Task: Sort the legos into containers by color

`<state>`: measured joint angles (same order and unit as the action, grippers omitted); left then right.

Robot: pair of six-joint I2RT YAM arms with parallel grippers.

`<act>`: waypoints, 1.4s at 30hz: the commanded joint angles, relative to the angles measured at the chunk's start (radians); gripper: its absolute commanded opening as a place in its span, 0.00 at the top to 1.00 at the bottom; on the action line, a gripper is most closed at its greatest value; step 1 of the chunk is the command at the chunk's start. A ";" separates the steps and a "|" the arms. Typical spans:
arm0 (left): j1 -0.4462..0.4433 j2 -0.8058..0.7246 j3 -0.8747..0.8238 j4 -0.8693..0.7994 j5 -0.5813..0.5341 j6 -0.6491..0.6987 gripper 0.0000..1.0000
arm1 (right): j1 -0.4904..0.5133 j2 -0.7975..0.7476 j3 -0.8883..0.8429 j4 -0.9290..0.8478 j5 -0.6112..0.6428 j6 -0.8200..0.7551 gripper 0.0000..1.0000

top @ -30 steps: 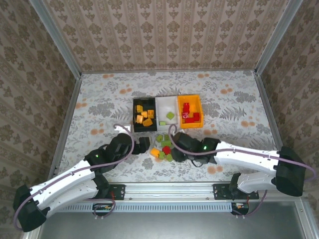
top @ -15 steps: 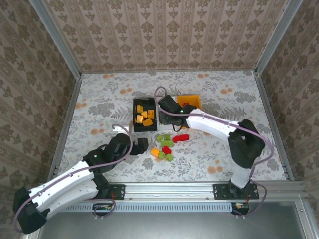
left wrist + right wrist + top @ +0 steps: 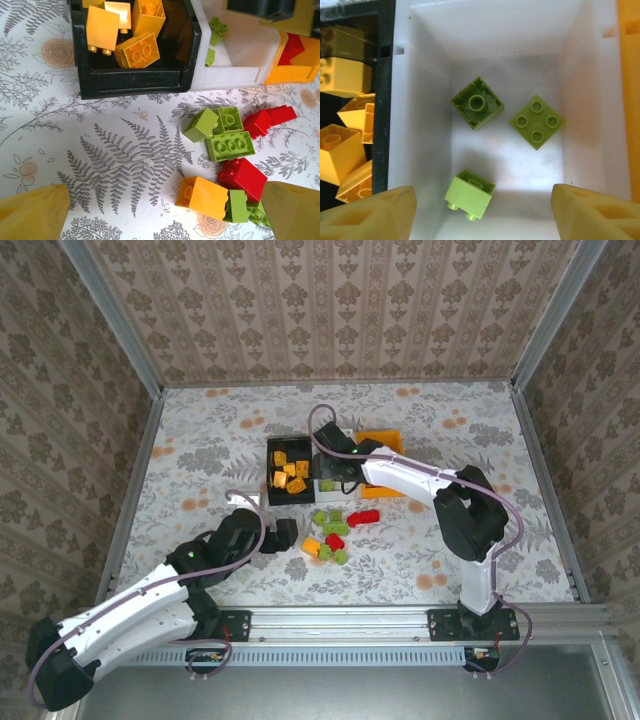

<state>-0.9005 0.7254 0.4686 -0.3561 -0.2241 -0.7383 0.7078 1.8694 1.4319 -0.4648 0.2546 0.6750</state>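
Observation:
My right gripper hangs open over the white bin, in the top view too. Three light green legos lie on that bin's floor: one on its side directly under the jaws, one upside down, one studs-up. The black bin holds several orange-yellow bricks. The orange bin holds red ones. Loose legos lie in front of the bins: green, red, orange-yellow. My left gripper is open and empty, just left of the pile.
The three bins stand side by side in the middle of the patterned table, black left, white middle, orange right. The right arm reaches across in front of the orange bin. Patterned walls fence the table.
The right arm swung from the loose pile up to the white bin and its jaws opened; a green brick now lies under them. The left arm barely moved.

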 commanded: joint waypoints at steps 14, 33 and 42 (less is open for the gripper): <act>-0.141 0.496 0.203 0.066 0.082 0.146 0.08 | 0.026 -0.615 -0.535 0.089 -0.036 0.043 0.20; -0.073 0.844 0.421 0.037 -0.085 0.379 0.41 | 0.022 -0.798 -0.634 0.047 0.012 0.053 0.18; -0.064 0.926 0.457 0.076 -0.051 0.401 0.47 | 0.020 -0.839 -0.630 0.023 0.028 0.053 0.17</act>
<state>-0.9726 1.6325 0.8879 -0.2951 -0.2863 -0.3698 0.7303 1.0565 0.8089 -0.4034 0.2466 0.7151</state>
